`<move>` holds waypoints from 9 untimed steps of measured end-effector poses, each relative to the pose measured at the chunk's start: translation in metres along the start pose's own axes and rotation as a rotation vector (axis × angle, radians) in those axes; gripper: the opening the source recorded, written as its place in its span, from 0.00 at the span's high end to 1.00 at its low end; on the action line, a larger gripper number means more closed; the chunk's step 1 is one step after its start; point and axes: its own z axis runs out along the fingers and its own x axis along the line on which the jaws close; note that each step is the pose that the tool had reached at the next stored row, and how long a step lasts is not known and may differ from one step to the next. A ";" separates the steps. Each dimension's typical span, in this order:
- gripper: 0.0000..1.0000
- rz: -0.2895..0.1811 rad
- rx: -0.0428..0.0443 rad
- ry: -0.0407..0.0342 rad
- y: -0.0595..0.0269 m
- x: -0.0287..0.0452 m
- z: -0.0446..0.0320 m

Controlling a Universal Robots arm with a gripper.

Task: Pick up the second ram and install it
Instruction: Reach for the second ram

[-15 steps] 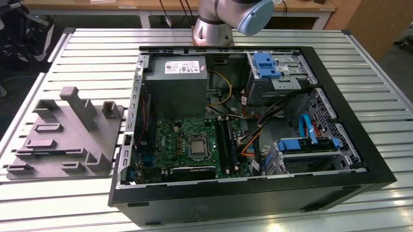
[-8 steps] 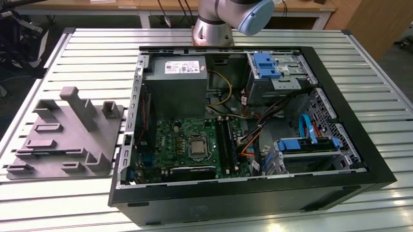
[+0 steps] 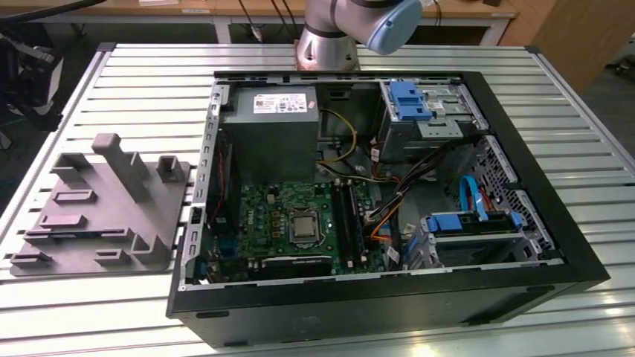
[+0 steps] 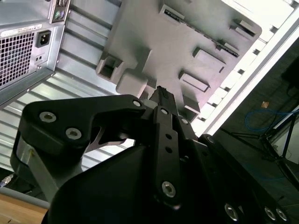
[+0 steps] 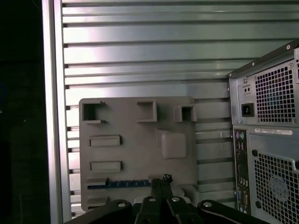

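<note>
One open computer case (image 3: 397, 297) on the worktop (image 3: 555, 74); beside it one grey fixture (image 3: 100, 216) carrying one ram stick (image 5: 119, 184); inside it one motherboard (image 3: 268, 216), one power supply (image 3: 270, 141).

Gripper (image 5: 162, 180) hangs over grey fixture (image 3: 100, 208), free air between. Second ram (image 5: 119, 184) lies in its slot, open from above; one tall post stands on the fixture, in from the edge. Case (image 3: 397, 297) is open on top; its side wall (image 3: 204, 186) rises between fixture and motherboard (image 3: 288, 216). Cables (image 3: 385, 212) crowd the slot rails (image 3: 347, 216)
</note>
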 end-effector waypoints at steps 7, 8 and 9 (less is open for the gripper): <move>0.90 0.000 0.0000 0.0000 -0.0106 0.0101 0.0050; 0.90 0.000 0.0001 0.0001 -0.0121 0.0114 0.0058; 0.90 0.000 0.0000 0.0001 -0.0135 0.0126 0.0067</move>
